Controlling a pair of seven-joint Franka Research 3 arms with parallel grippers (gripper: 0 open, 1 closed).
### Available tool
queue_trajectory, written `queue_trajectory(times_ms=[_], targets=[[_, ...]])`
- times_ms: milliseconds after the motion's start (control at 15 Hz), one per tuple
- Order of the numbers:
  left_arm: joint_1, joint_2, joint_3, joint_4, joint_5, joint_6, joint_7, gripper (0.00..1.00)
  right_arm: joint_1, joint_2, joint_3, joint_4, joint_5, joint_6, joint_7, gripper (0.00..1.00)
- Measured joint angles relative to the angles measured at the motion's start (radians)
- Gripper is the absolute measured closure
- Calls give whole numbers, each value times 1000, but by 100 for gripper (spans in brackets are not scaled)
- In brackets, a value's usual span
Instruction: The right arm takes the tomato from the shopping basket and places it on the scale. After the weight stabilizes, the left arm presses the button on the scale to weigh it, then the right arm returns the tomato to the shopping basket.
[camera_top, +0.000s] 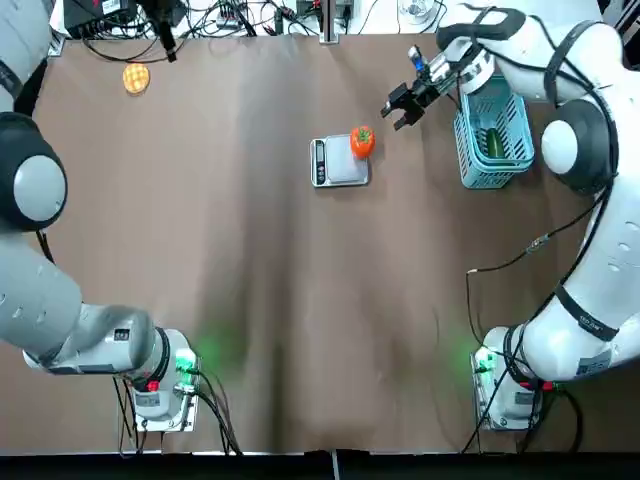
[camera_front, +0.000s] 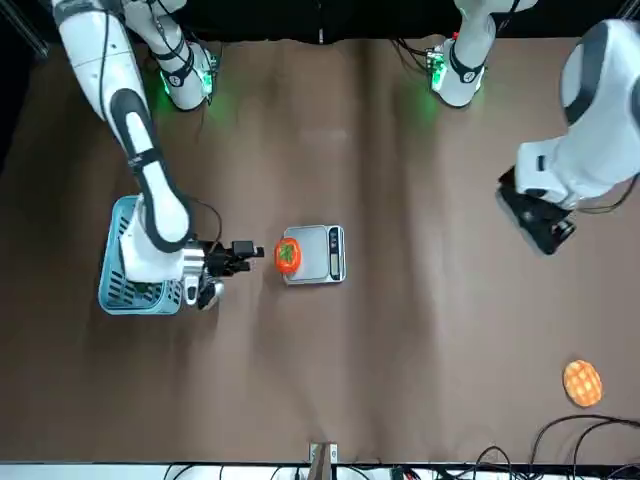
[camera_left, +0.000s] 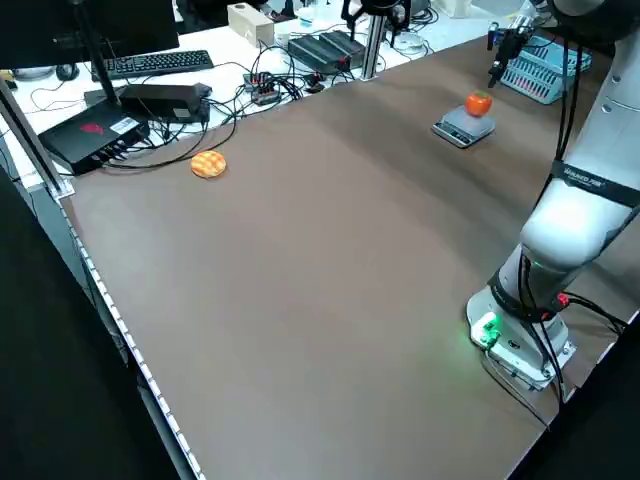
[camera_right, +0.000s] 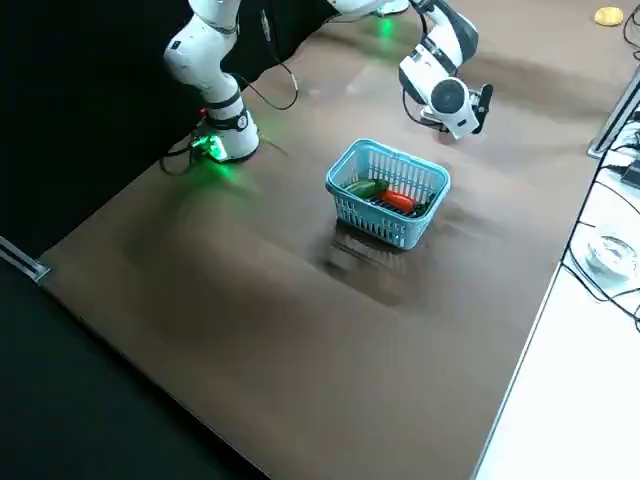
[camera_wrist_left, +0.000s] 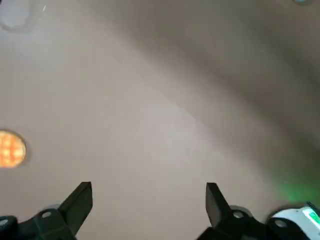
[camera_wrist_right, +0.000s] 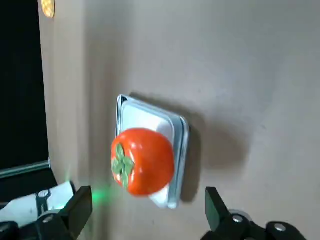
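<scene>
Tomato (camera_wrist_right: 144, 161) is on the scale (camera_front: 320, 254), off-center toward the right gripper (camera_front: 250, 258), on the end away from the display. Right gripper: fingers wide apart, nothing between them, beside the tomato, between it and the shopping basket (camera_top: 490, 145). Basket sits behind those fingers, under the right arm (camera_top: 588, 130).

Left gripper (camera_wrist_left: 149, 200): fingers wide too, nothing held, well apart from the scale, nearer the waffle-textured disc (camera_top: 136, 78).

I'd call the next step the button press, once the weight settles. Right fingers should hold off the tomato and pan meanwhile; any touch spoils the reading. For the left: close the fingers first, come in on the display side, press straight down, light and short. A sideways push could slide the scale or roll the tomato off its edge. Can't make out the button itself from here.
</scene>
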Motion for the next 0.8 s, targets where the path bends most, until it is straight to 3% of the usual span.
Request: queue_trajectory(times_ms=[333, 800], targets=[[81, -63, 0, 13, -20, -79, -87, 0, 67, 48, 0, 0, 165, 43, -92, 1], [95, -91, -4, 14, -58, -165, -489, 0, 67, 88, -5, 1, 178, 43, -130, 1]])
